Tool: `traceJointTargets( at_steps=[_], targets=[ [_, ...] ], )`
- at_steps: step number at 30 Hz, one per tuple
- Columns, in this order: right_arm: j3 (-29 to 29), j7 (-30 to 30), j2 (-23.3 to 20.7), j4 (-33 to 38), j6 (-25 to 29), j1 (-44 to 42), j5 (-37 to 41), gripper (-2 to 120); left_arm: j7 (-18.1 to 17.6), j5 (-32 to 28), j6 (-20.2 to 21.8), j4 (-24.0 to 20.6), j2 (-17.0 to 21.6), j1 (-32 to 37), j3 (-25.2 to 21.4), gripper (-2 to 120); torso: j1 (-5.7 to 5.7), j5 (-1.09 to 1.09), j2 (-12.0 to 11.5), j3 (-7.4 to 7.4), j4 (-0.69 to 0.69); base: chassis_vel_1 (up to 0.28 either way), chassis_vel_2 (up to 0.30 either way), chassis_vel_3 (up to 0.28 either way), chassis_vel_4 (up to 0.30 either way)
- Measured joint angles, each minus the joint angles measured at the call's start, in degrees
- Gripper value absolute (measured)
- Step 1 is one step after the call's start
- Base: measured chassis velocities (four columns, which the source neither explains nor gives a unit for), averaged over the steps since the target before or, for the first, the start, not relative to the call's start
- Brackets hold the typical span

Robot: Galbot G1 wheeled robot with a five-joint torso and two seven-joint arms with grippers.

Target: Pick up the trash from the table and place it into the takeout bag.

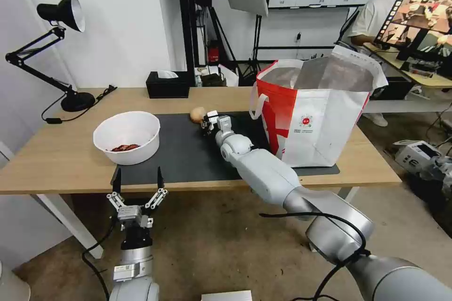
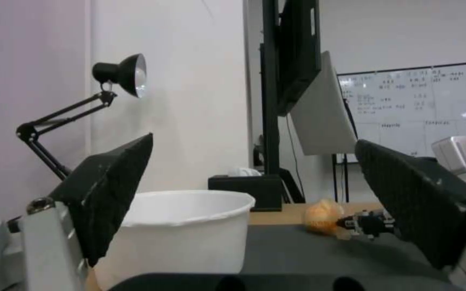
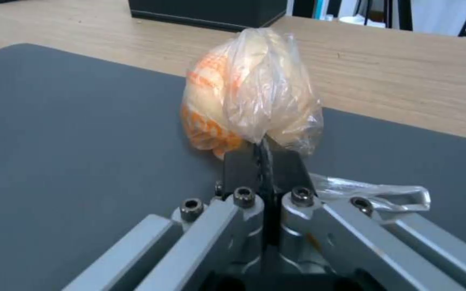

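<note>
Right gripper [image 3: 263, 155] pinching wrapped lump [image 3: 249, 89] on mat [image 1: 188, 150] — left gripper [image 1: 137, 182] spread, above table [image 1: 56, 150] height.

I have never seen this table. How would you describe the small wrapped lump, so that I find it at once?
Start at the big red-and-white bag on the table. On the dark mat beside it, near the mat's far edge, lies the lump, with the right pincer shut on its clear wrap. It is tan and orange, ball-like, far smaller than the white bowl.
</note>
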Motion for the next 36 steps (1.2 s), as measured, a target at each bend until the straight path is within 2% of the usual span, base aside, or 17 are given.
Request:
traceJointTargets(
  at_steps=[19,36],
  targets=[
    [2.56,0.45,-0.13,4.84,1.74,-0.93,-3.45,0,-0.06,-0.10,0.00,0.01,0.02,-0.21,-0.21,100,0.00,0.00,0.00,0.00,0.00,0.000,0.000,0.000,0.000],
    [5.38,3.88,-0.41,17.05,2.11,-0.59,-5.23,0,-0.08,-0.22,0.04,0.34,0.04,-0.39,-0.41,100,0.00,0.00,0.00,0.00,0.00,0.000,0.000,0.000,0.000]
  ],
)
